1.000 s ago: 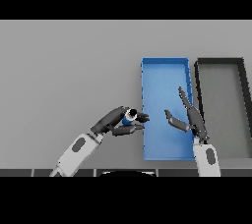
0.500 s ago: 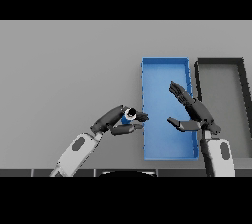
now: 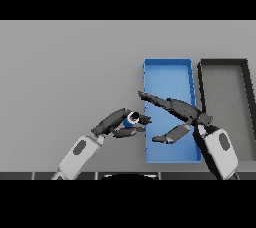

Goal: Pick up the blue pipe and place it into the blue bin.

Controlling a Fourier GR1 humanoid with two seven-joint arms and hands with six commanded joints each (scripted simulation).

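Hidden: I see only a small part of the blue pipe (image 3: 132, 119), one round end with a pale opening; the rest is covered by the left hand's fingers, so I cannot tell its length.
Cut off: the dark bin (image 3: 243, 103) runs out of my view at the right edge.
Left hand (image 3: 119, 124): curled round the pipe, fingers over the top and thumb beneath, pinching it just left of the blue bin's left wall.
Right hand (image 3: 176, 113): spread, nothing in it. Its fingers stretch straight to the left above the bin floor, the tips reaching past the bin's left wall; the thumb hangs apart below them.
Pipe against the hands: inside the left hand's grasp, just below and left of the right hand's fingertips, near them but not touching as far as I can make out.
Blue bin (image 3: 167, 63): partly covered by the right hand.
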